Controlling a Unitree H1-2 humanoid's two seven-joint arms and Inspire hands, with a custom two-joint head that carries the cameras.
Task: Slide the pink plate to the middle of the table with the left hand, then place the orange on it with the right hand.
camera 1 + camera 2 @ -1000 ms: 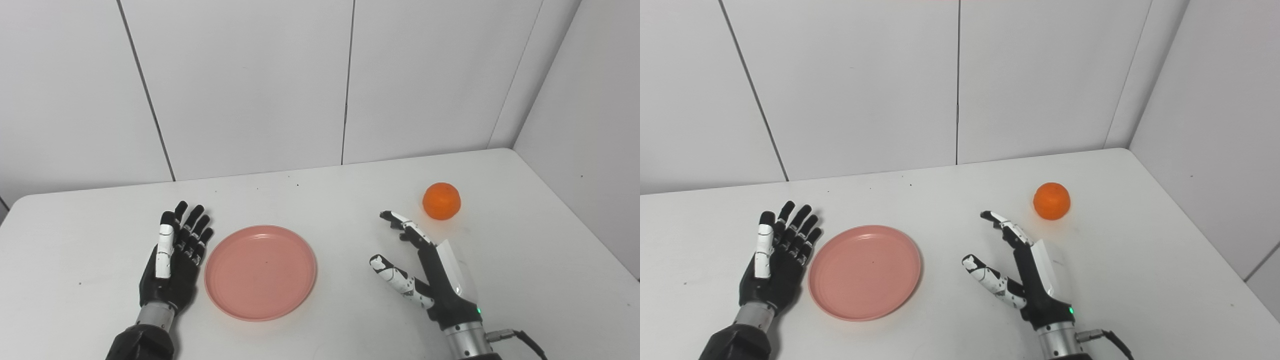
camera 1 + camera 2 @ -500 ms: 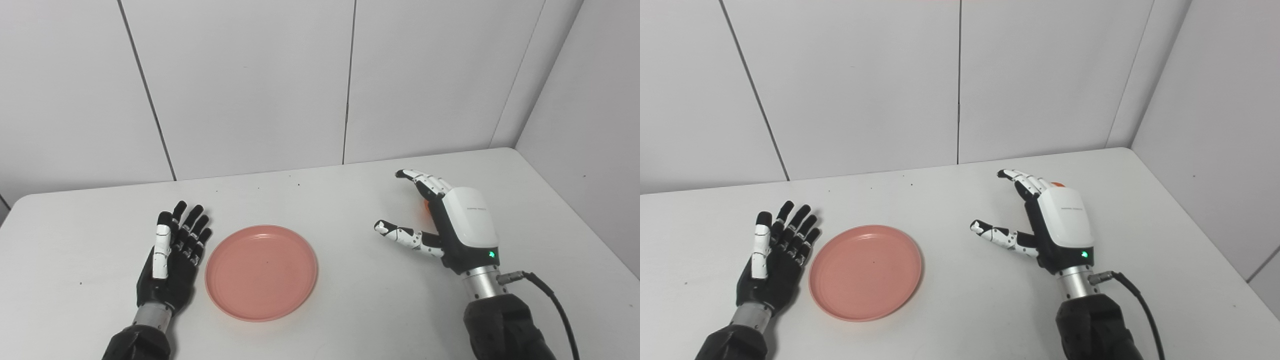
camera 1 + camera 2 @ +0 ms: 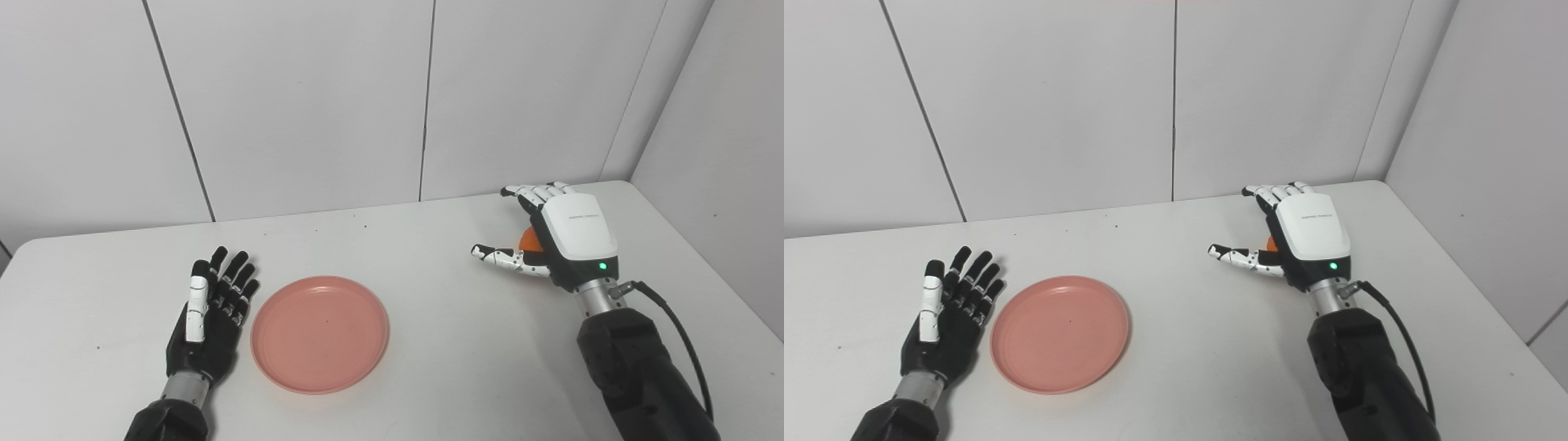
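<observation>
Orange point(image 3: 529, 240) glimpsed under right hand point(image 3: 566, 236)

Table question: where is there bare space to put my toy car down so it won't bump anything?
The widest bare patch of table lies between the pink plate and the right hand. The back strip along the wall is also bare. It is crowded at the left, where the left hand lies close beside the plate, and at the right, where the right hand covers the orange.
</observation>
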